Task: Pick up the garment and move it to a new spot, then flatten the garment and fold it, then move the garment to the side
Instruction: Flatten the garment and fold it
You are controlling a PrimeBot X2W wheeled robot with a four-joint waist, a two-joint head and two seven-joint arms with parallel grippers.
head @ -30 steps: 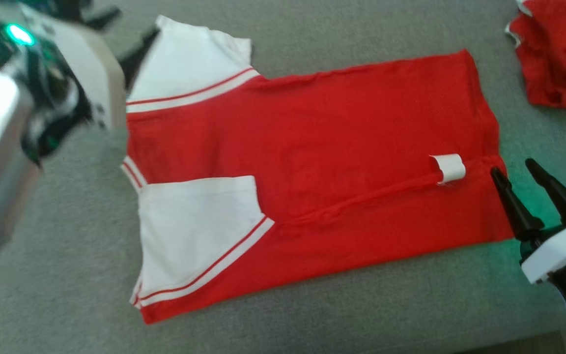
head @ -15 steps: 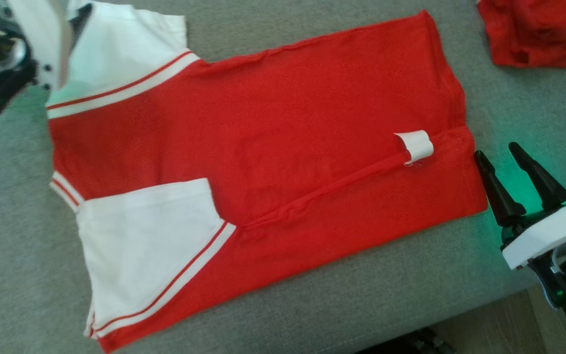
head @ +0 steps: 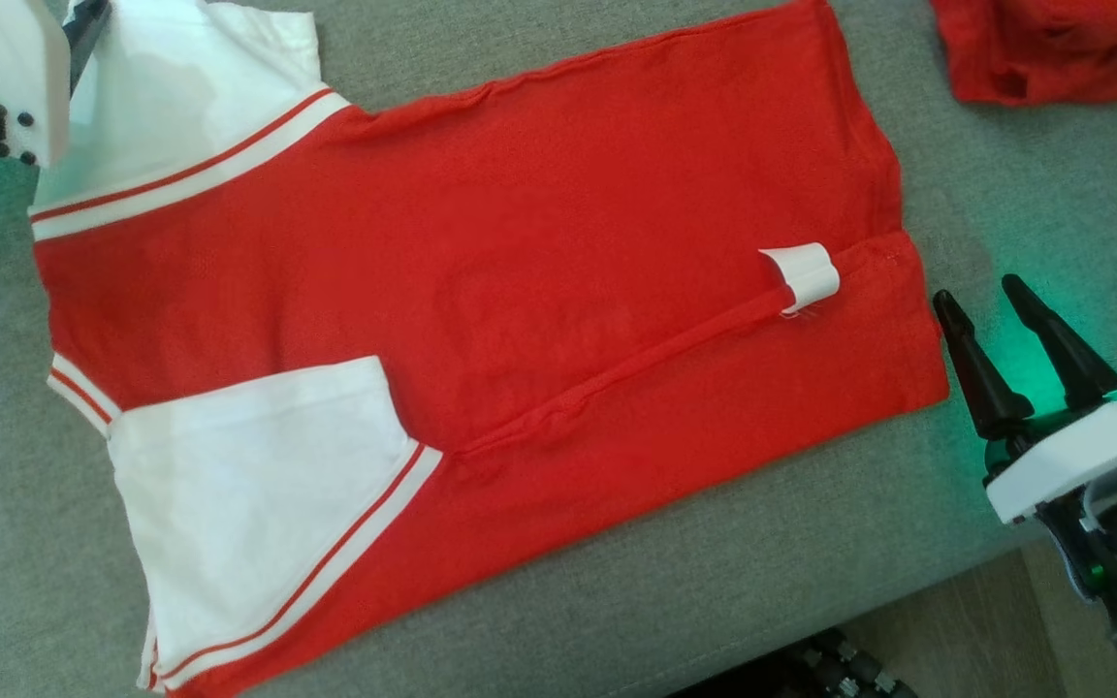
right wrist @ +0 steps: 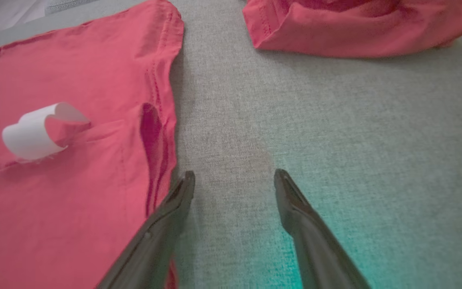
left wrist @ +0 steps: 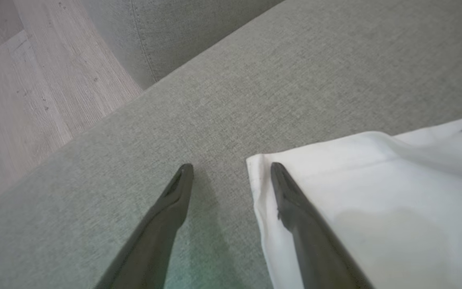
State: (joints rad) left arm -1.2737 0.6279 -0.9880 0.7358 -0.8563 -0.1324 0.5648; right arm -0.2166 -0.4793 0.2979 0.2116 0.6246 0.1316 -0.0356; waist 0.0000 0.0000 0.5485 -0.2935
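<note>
A grey fabric cushion [head: 617, 601] carries the red shirt [head: 539, 242], which lies flat with one long side folded over toward its middle. It looks light, soft and limp, so I think it will sag and lose its fold if lifted by one point. The left hand [left wrist: 231, 168] is spread apart across the corner of the shirt's white sleeve [left wrist: 375, 192]. The right hand [right wrist: 235, 174] is spread apart just beside the shirt's hem [right wrist: 167, 100]. The best hold is probably both ends together, pinching all layers.

Grey fabric couch [head: 617, 601] spans the head view; a stitched seam runs down its side at upper centre of the left wrist view. 1 crumpled red cloth heap [head: 1053, 48] lies on it, upper right. Pale wood-grain floor [left wrist: 22, 80] at upper left. Dark object [head: 840, 669] at bottom edge, not identifiable.
</note>
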